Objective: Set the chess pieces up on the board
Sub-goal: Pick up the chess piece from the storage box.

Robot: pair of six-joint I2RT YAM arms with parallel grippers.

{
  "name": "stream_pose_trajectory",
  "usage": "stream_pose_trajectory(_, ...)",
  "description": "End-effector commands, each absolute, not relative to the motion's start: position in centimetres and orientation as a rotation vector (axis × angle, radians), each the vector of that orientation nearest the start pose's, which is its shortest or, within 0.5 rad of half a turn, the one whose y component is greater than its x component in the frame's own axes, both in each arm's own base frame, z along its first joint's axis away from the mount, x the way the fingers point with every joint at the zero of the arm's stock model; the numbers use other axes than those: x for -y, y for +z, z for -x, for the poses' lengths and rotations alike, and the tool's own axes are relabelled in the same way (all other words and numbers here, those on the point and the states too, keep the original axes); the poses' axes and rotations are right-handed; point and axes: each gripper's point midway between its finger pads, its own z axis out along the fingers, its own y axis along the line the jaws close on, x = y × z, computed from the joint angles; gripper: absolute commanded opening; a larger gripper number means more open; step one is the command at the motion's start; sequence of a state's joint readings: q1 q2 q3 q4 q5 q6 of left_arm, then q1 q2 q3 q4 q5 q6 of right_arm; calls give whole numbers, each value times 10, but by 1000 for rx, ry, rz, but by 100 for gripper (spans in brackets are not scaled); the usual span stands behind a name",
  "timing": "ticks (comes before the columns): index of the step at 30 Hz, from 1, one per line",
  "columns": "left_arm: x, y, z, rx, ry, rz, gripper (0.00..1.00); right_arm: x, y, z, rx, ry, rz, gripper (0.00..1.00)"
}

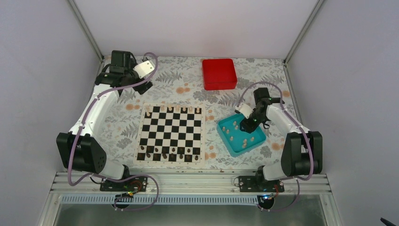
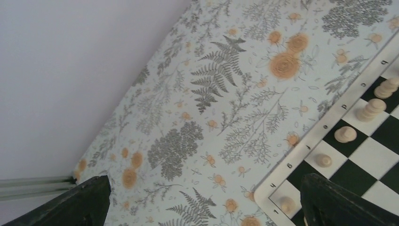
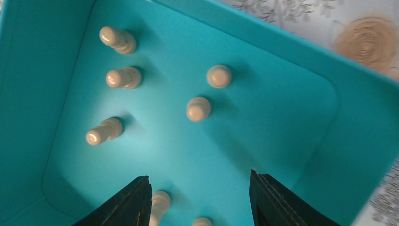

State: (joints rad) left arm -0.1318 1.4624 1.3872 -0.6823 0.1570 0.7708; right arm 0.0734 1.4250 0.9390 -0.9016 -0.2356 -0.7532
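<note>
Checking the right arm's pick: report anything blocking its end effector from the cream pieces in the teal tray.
Nothing visible does. The right end effector hangs open inside the teal tray, two cream pieces on bare floor between its jaws.

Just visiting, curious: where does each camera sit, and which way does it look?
Top external: above and behind, looking down on the table; left arm and right arm show.
Left wrist: on the left arm, facing the board's corner; its fingers show.
Right wrist: on the right arm, facing into the teal tray; fingers show.
Shared: the tray, in top and right wrist.
</note>
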Motion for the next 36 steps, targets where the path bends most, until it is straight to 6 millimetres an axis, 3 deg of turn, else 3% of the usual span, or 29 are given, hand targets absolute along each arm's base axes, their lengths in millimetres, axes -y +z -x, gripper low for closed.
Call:
stream_pose_trajectory(1, 76, 263, -420, -2027, 181, -1002, 100, -73, 60, -266, -2659, 248, 1189, 54)
stream_pose_trajectory(9, 74, 255, -419, -2031, 189, -997, 100, -91, 40, -269, -2677, 242, 1230, 52)
stream_pose_trajectory(16, 74, 252, -415, -2028, 196, -1010, 100, -96, 29, -275, -2707, 218, 1217, 41)
stream_pose_trajectory(31, 76, 246, -410, -2028, 177, -1025, 100, -95, 34, -278, -2695, 146, 1208, 19)
stream_pose_trajectory(36, 76, 247, -408, -2025, 178, -1021, 100, -91, 44, -277, -2701, 111, 1195, 4)
